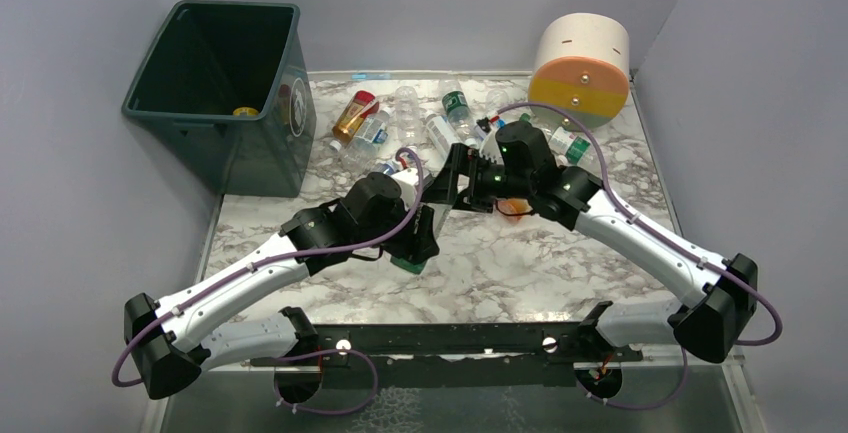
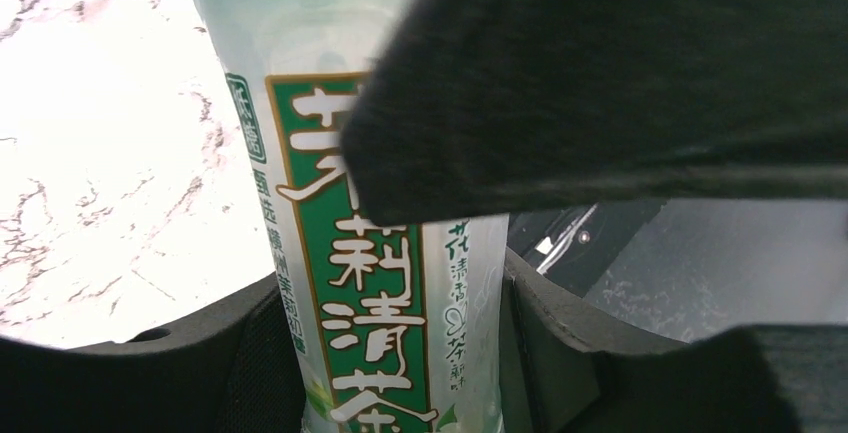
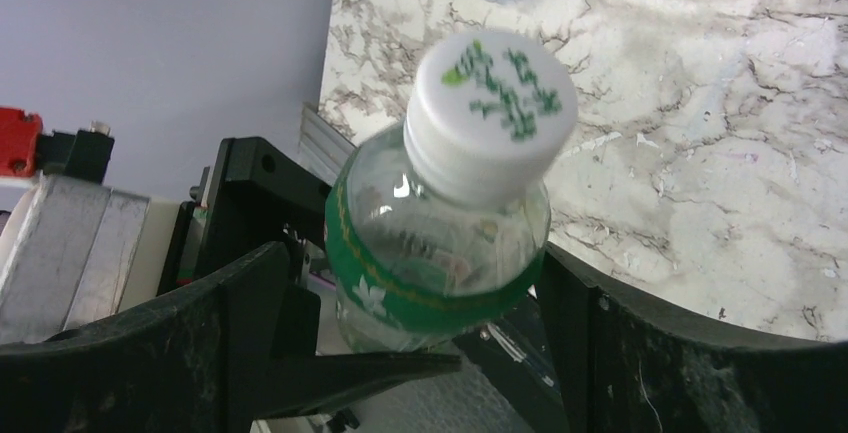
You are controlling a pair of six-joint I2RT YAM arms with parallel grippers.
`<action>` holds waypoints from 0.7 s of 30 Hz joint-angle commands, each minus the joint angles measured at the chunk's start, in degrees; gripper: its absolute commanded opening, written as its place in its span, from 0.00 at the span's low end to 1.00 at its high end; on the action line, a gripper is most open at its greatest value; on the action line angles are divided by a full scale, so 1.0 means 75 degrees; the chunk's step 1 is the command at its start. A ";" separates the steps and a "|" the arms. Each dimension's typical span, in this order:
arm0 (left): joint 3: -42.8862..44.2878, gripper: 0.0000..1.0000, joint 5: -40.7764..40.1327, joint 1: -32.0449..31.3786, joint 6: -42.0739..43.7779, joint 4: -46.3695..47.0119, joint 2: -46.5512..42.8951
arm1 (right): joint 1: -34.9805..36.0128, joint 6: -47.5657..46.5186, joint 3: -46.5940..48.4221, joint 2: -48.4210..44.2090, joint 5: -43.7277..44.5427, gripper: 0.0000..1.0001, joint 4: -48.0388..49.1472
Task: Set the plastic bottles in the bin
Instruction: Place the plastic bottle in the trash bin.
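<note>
The bin (image 1: 262,153) stood at the far left corner of the table (image 1: 520,263), open side up, with one small yellow-topped item (image 1: 245,111) on its floor, too small to identify. Right of the bin, about mid-table and clear of its wall, both arms met at a single green-label bottle (image 2: 380,333). The left gripper (image 1: 418,243) was clamped on the bottle body: its fingers (image 2: 250,363) pressed against both sides of the label. The right gripper (image 1: 452,185), on the side of the bottle away from the bin, straddled the shoulder below the white cap (image 3: 495,113). Its fingers (image 3: 600,343) lay close on either side, but whether they bore on the plastic could not be determined. The bottle was outside the bin and raised off the marble surface. The remaining loose bottles (image 1: 410,118) lay on their sides in a scatter to the right of the bin along the back of the table, the amber one (image 1: 353,116) nearest to it. Beyond them, farthest from the bin, stood the cream, orange and yellow cylinder (image 1: 580,63).
</note>
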 commanded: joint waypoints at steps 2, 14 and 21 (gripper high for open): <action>0.0166 0.54 -0.0312 -0.0009 -0.0089 0.0065 -0.0015 | 0.0021 0.0247 -0.0184 -0.0389 0.0314 0.95 -0.0221; 0.0104 0.53 -0.0396 -0.0006 -0.0189 0.0065 -0.0091 | 0.0021 0.0538 -0.0430 -0.1279 0.0818 0.96 -0.0774; 0.0012 0.53 -0.0426 -0.0013 -0.0220 0.0070 -0.0149 | 0.0025 0.0558 -0.0436 -0.1993 0.1074 0.96 -0.1275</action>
